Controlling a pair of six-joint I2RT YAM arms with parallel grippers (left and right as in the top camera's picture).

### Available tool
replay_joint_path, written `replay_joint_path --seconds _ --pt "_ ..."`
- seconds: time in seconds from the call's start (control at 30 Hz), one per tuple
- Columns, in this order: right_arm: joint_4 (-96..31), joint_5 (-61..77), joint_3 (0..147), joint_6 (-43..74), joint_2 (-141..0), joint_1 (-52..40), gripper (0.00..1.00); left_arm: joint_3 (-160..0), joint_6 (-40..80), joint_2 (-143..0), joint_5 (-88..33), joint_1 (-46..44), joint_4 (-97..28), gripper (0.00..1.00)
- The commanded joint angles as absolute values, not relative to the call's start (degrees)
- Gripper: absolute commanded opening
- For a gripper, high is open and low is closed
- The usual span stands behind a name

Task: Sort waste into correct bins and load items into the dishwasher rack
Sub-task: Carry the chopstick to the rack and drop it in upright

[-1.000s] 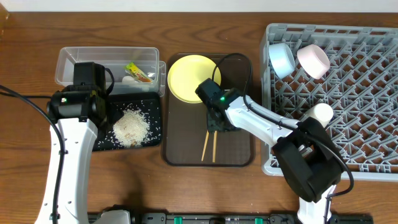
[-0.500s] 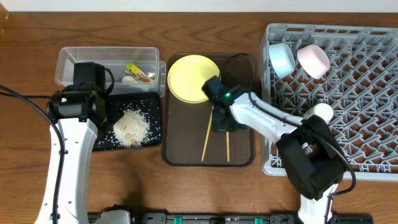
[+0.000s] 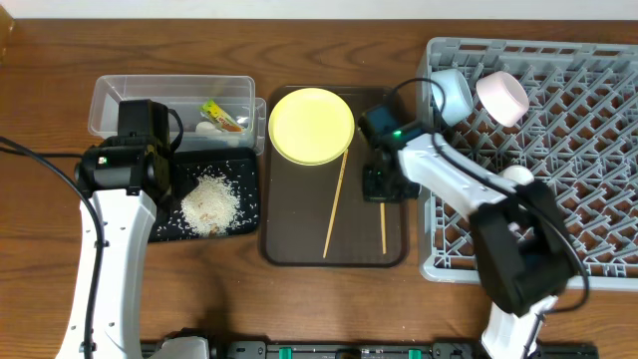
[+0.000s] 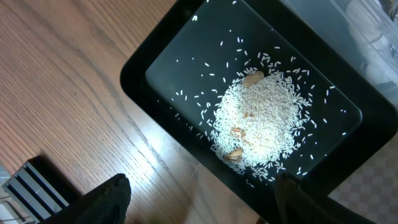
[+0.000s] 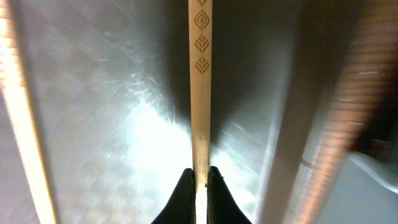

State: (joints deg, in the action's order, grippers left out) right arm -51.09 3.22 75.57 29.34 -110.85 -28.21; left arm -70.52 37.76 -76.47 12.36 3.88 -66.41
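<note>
Right gripper (image 5: 199, 178) clamps one thin wooden chopstick (image 5: 200, 93) at the dark brown serving tray (image 3: 294, 239), left gripper (image 4: 202, 193) hangs released; next move: carry it right into the light-grey lattice plastic dishwasher rack (image 3: 598, 150).

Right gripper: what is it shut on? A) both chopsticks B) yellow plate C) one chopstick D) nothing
C. In the right wrist view the right gripper is pinched onto a single chopstick, while overhead the second chopstick lies loose on the brown tray.
</note>
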Motion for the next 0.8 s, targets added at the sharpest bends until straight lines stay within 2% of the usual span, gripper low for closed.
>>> replay_joint_path --seconds 0.0,0.27,0.47,0.77 --pt "-51.64 3.68 75.72 22.55 -101.84 -26.39 0.01 -70.72 38.46 -76.84 12.67 4.12 -66.57 0.77" --pt "-55.37 0.62 75.72 16.86 -89.54 -19.18 0.01 -70.72 38.46 -76.84 12.64 4.12 -66.57 0.77" --pt "-58.30 0.67 74.81 14.31 -89.60 -13.56 0.01 -70.72 38.46 -76.84 12.64 4.12 -66.54 0.77" --pt "-52.90 0.19 67.64 14.06 -89.80 -12.64 0.01 -70.72 38.46 -76.84 12.62 4.12 -66.54 0.77"
